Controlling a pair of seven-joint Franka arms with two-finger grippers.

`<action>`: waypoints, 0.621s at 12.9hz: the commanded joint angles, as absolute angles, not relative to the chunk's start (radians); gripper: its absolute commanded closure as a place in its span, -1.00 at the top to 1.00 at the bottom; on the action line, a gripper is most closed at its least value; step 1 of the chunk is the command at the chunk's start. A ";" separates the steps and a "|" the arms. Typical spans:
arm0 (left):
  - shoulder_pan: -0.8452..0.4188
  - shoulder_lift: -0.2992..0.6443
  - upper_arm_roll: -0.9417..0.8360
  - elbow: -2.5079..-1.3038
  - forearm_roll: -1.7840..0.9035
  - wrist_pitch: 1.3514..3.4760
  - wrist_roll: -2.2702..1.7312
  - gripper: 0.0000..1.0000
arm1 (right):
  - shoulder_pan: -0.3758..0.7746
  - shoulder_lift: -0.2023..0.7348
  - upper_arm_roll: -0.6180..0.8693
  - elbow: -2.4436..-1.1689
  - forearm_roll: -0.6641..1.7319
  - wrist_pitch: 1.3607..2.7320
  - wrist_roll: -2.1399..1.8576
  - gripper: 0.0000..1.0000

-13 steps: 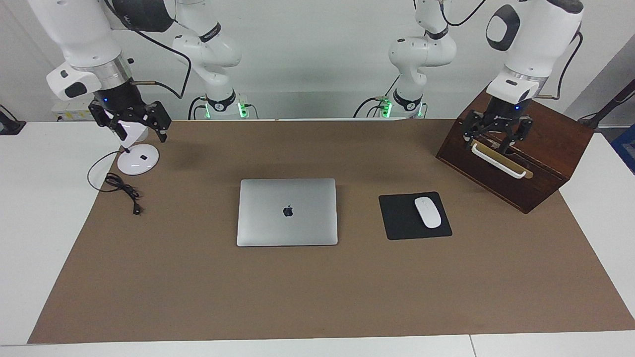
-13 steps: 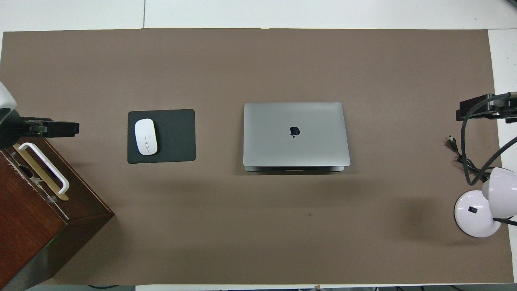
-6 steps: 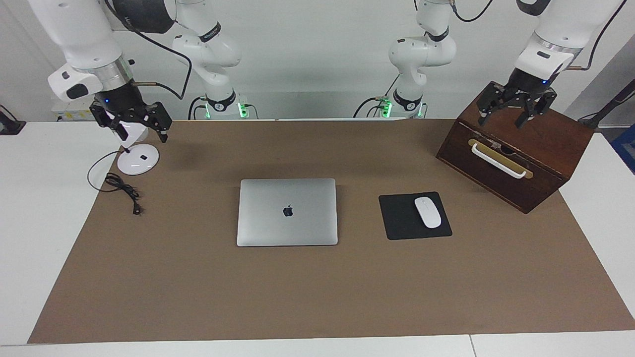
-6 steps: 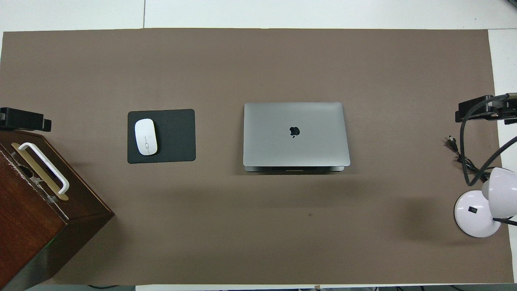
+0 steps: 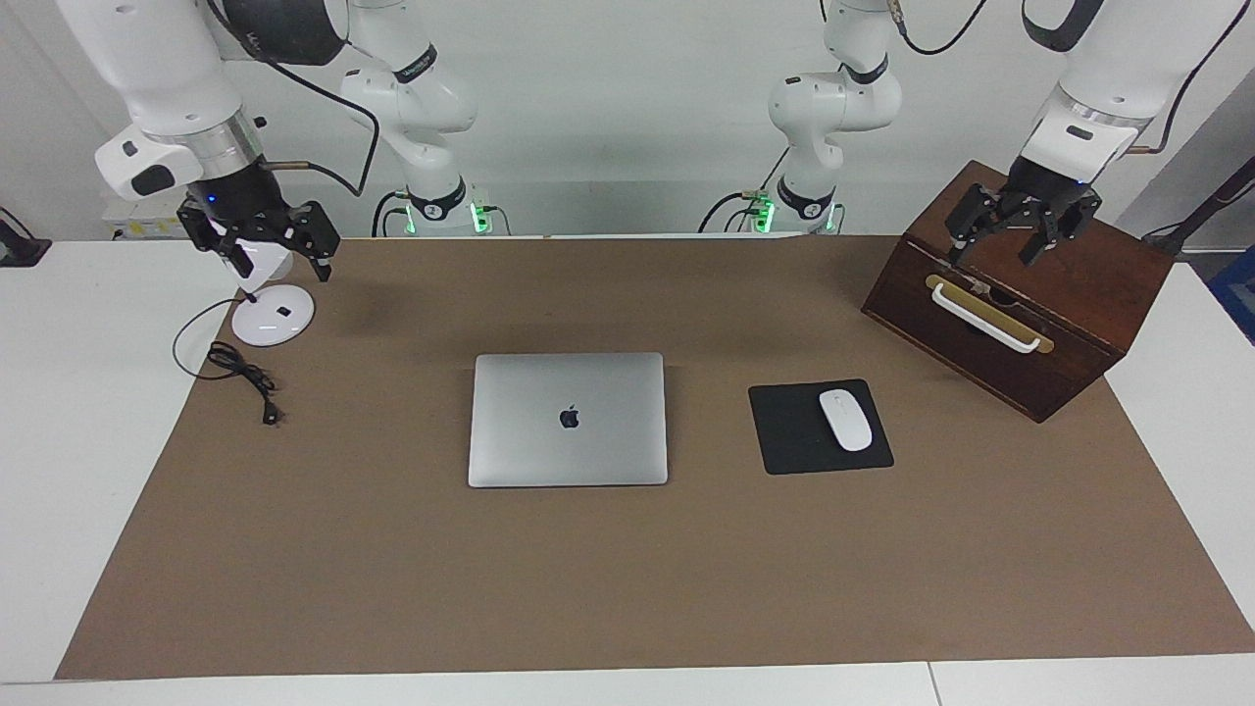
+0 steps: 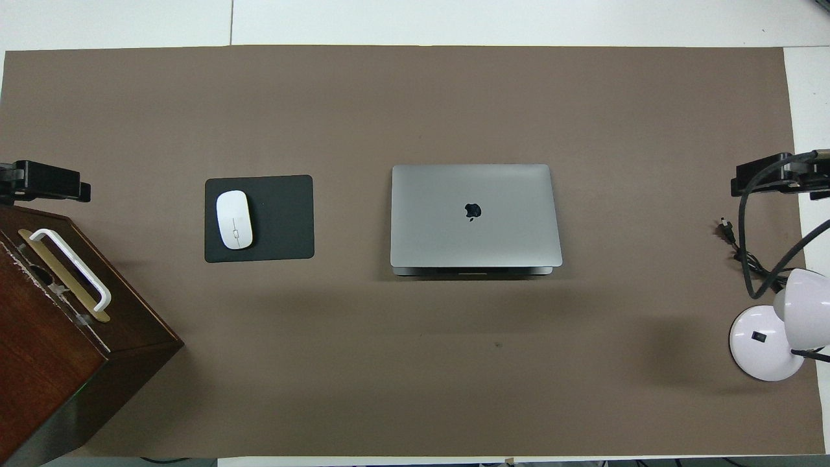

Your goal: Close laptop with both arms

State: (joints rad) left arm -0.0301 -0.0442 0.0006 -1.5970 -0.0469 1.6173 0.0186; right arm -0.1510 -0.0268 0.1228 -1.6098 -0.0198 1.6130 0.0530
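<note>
Lying shut mid-mat, laptop [image 5: 568, 420] has bare mat [image 5: 608, 579] all round.

The white table [image 5: 88, 412] carries 1 brown mat [image 5: 627, 579] covering most of its top. 5 items lie on the mat. The closed laptop [image 5: 568, 420] lies at the centre, well apart from both pincers. The black mouse pad [image 5: 789, 436] lies beside it. The wooden box [image 5: 1069, 324] stands below the left pincer [image 5: 1020, 235]. The lamp base [image 5: 273, 317] and black cable [image 5: 240, 373] lie below the right pincer [image 5: 260, 245].
</note>
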 commanded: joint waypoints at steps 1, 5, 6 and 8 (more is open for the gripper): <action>-0.032 -0.067 -0.002 -1.629 -0.028 1.652 -0.002 1.00 | -0.160 -0.052 0.127 -1.637 -0.015 1.612 0.052 1.00; -0.031 -0.067 -0.003 -1.635 -0.028 1.695 0.003 1.00 | -0.161 -0.061 0.129 -1.634 -0.015 1.605 0.049 1.00; -0.029 -0.067 -0.002 -1.634 -0.028 1.687 0.003 1.00 | -0.161 -0.066 0.127 -1.634 -0.014 1.605 0.049 1.00; -0.026 -0.067 -0.002 -1.635 -0.028 1.687 0.000 1.00 | -0.161 -0.066 0.126 -1.634 -0.014 1.606 0.051 1.00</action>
State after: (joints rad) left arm -0.0303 -0.0444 0.0007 -1.6034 -0.0454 1.6670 0.0152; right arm -0.1510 -0.0406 0.1223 -1.6100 -0.0198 1.6127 0.0530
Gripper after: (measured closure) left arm 0.000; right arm 0.000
